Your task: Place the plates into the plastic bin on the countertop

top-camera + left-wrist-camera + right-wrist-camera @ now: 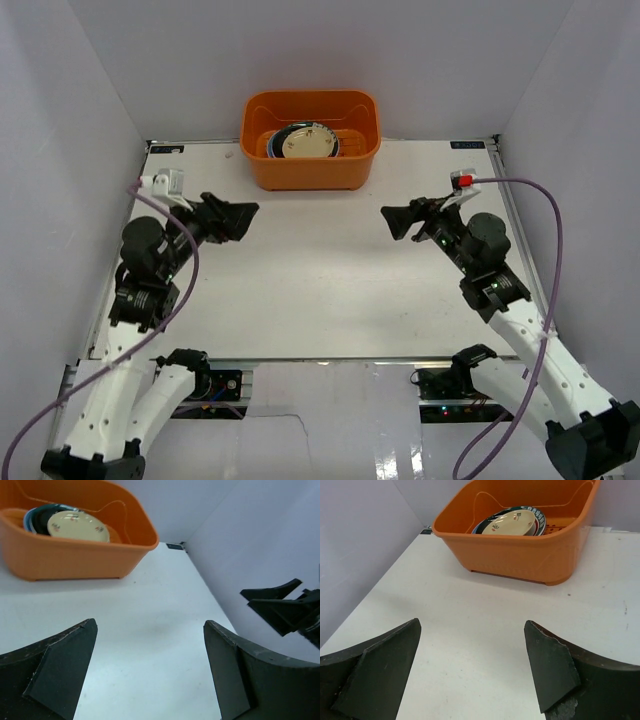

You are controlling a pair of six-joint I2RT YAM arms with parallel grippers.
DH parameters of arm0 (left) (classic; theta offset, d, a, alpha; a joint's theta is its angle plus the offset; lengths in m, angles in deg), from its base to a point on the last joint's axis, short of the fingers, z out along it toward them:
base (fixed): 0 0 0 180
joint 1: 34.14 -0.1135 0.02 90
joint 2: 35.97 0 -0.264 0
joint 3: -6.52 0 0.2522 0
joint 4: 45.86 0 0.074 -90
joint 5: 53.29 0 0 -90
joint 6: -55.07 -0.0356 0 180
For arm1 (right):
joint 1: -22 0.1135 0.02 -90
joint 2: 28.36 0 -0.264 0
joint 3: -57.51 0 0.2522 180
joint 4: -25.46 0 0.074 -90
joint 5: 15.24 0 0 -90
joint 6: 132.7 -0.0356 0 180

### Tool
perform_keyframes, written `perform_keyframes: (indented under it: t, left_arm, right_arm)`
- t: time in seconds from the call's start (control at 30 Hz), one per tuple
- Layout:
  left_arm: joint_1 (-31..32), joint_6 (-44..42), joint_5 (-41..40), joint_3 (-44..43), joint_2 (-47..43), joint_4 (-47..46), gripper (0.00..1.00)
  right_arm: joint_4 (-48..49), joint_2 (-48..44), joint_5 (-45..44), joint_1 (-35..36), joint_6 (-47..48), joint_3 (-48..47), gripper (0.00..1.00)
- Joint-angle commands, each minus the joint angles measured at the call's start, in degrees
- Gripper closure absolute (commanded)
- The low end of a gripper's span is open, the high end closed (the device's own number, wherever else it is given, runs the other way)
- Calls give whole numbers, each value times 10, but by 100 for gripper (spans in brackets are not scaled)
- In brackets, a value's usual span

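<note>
The orange plastic bin [310, 170] stands at the back middle of the white countertop [320, 290]. A stack of plates [302, 143] lies inside it, a cream plate with small marks on top, dark-rimmed and blue ones showing under it. The bin [60, 555] and the plates [75, 526] show in the left wrist view, and the bin [520, 550] and the plates [512, 524] in the right wrist view. My left gripper [248, 218] is open and empty, left of centre. My right gripper [392, 222] is open and empty, right of centre. Both point inward, facing each other.
White walls [80, 150] close in the countertop on the left, back and right. The right gripper's fingers [280, 605] show at the right edge of the left wrist view. Purple cables [545, 240] run along both arms.
</note>
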Motion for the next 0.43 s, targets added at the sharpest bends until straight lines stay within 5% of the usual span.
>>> perform_keyframes:
  t: [0.0,0.2,0.4]
  left_arm:
    - [0,-46,-55,44,-109,127,2]
    - [0,-75,-94,69,-222,223,2]
    - [0,-72,-101,63,-233,239,2]
  right_arm:
    - [-14,-81,-33,-1,21,46,10]
    - [-29,-182,-81,-1,20,126,10]
    - [-55,-188,-75,0,13,107,10]
